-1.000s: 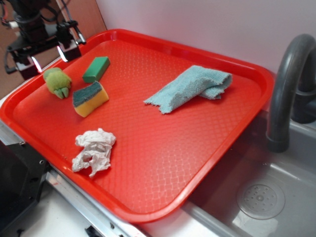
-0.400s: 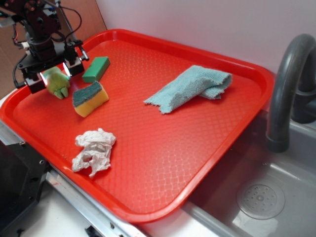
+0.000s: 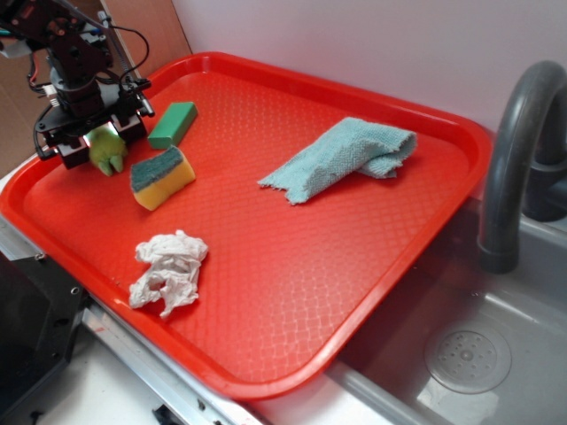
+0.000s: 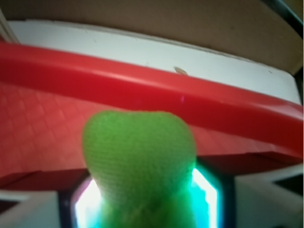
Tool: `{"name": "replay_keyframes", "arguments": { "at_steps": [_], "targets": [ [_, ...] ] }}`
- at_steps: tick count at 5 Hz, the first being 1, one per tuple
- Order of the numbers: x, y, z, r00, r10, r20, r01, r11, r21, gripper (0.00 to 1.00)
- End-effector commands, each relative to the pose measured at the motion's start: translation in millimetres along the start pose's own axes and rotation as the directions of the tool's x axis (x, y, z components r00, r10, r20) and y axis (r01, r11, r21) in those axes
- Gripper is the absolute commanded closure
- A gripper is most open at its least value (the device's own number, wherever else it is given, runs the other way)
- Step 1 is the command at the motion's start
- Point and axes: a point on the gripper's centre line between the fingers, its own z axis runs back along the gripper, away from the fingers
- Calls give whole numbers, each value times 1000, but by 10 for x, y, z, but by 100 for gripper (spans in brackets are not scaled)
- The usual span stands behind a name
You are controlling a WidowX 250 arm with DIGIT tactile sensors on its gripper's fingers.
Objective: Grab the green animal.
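Note:
The green animal (image 3: 108, 152), a small fuzzy yellow-green plush, sits near the left corner of the red tray (image 3: 292, 266). My gripper (image 3: 99, 146) has come down over it, one finger on each side, and is closing. The wrist view is blurred. There the green animal (image 4: 140, 156) fills the middle, right between the two lit pads (image 4: 209, 190) of the gripper (image 4: 147, 204), and its lower part reaches both pads. The tray's red rim (image 4: 190, 99) runs just behind it.
A flat green block (image 3: 173, 124) and a yellow sponge with a dark green top (image 3: 162, 175) lie just right of the gripper. Further along are a crumpled white paper (image 3: 166, 270) and a blue cloth (image 3: 345, 158). A grey faucet (image 3: 523, 150) and sink (image 3: 478, 354) are at the right.
The gripper moved from the back left corner down onto the green animal. It now straddles the toy lower than 0.4 s ago. Nothing else has moved.

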Motion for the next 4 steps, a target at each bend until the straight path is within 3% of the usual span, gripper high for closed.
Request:
{"name": "replay_keyframes", "arguments": {
  "at_steps": [1, 2, 3, 4],
  "targets": [
    [20, 41, 365, 992, -119, -35, 117, 992, -41, 100],
    [-41, -83, 940, 944, -321, -78, 298, 929, -218, 100],
    [-184, -205, 1410, 828, -540, -152, 458, 807, -374, 100],
    [-394, -197, 1788, 675, -728, -124, 598, 637, -486, 100]
  ]
}}
